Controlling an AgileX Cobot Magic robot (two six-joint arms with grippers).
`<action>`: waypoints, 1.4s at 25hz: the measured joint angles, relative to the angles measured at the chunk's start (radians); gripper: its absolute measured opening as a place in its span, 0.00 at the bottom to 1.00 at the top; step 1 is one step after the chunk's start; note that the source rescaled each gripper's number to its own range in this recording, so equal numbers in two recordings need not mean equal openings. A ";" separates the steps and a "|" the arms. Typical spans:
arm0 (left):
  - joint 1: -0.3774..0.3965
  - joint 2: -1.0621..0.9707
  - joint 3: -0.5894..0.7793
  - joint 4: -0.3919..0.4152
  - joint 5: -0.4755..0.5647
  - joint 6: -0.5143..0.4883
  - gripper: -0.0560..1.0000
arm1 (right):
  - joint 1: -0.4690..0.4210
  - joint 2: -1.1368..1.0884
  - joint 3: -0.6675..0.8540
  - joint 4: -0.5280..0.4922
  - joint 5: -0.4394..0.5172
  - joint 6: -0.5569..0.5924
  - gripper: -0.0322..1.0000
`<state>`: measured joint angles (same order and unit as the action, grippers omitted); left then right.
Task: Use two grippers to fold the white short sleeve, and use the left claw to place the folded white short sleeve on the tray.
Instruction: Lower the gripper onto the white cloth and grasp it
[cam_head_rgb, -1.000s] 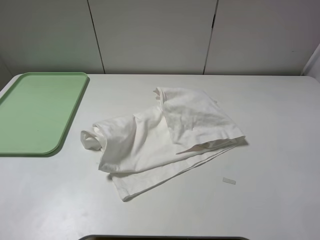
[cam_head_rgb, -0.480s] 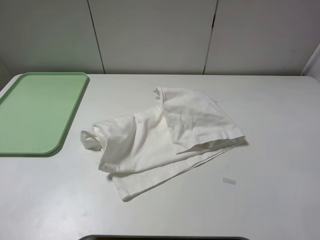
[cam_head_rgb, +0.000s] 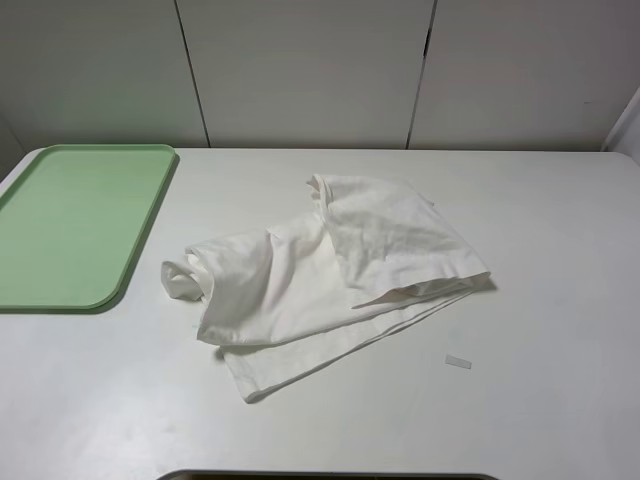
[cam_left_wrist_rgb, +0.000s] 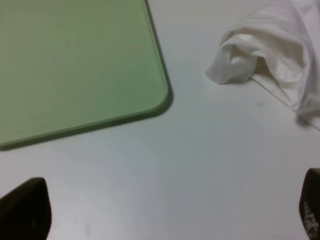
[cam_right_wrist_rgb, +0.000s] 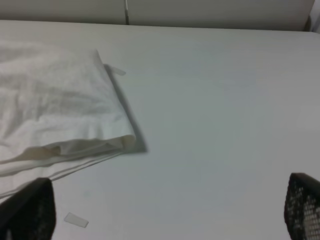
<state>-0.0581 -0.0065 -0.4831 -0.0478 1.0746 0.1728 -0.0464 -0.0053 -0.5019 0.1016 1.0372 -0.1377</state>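
centrally, the white short sleeve (cam_head_rgb: 325, 275) lay crumpled and loosely bunched on the table (cam_head_rgb: 560, 300), not yet folded, with one rolled end pointing toward the tray (cam_head_rgb: 70, 225). the tray sat at the table's far left, apart from the shirt. a small tape strip (cam_head_rgb: 458, 361) lay near the shirt's front right hem. left gripper (cam_left_wrist_rgb: 167, 210): fingers spread wide, holding nothing, over bare table between the tray's corner and the rolled end. right gripper (cam_right_wrist_rgb: 165, 210): likewise spread wide, empty-handed, over bare table beside the shirt's right edge.
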 joint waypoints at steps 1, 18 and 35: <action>0.000 0.000 0.000 0.000 0.000 0.000 1.00 | 0.000 0.000 0.000 0.000 -0.002 0.000 1.00; -0.054 0.000 0.000 0.001 -0.003 0.000 1.00 | 0.000 0.000 0.000 0.000 -0.007 0.000 1.00; -0.054 0.511 -0.038 -0.440 -0.401 -0.005 0.94 | 0.000 0.000 0.000 0.000 -0.009 0.000 1.00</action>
<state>-0.1124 0.5045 -0.5207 -0.4873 0.6734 0.1677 -0.0464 -0.0053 -0.5019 0.1016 1.0285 -0.1377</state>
